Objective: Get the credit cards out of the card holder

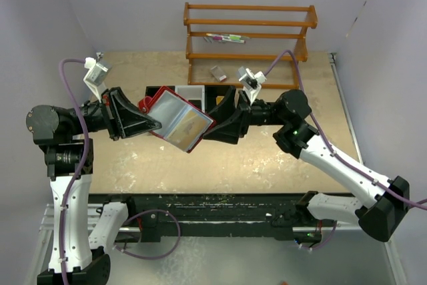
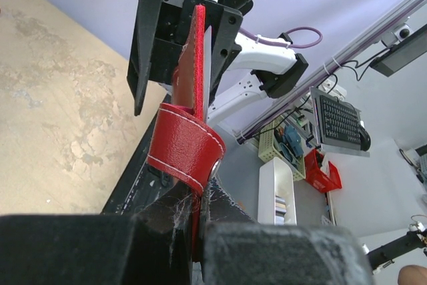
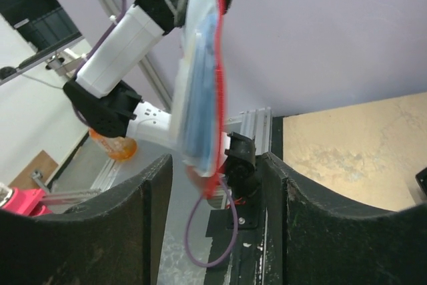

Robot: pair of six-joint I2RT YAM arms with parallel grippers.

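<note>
- Grained red leather-look card holder (image 2: 183,145), white-stitched, faintly sheened.
- Clear, glossy plastic sleeves (image 1: 175,121) inside, catching light.
- Matt black moulded plastic on left tool (image 1: 155,125) and right tool (image 1: 208,130).
- Mottled tan desk (image 1: 267,158), dull, scuffed.
- Varnished wooden rack (image 1: 250,23), warm gloss.
- Smooth purple rubbery cable (image 2: 303,30).

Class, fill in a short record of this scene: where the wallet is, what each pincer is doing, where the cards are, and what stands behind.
wallet: red wallet, spread open, held in the air above the table
left pincer: shut on the wallet's left edge, next to the snap tab
right pincer: open, straddling the wallet's right edge
cards: inside the wallet's clear sleeves
behind: wooden rack, black-and-white tray
</note>
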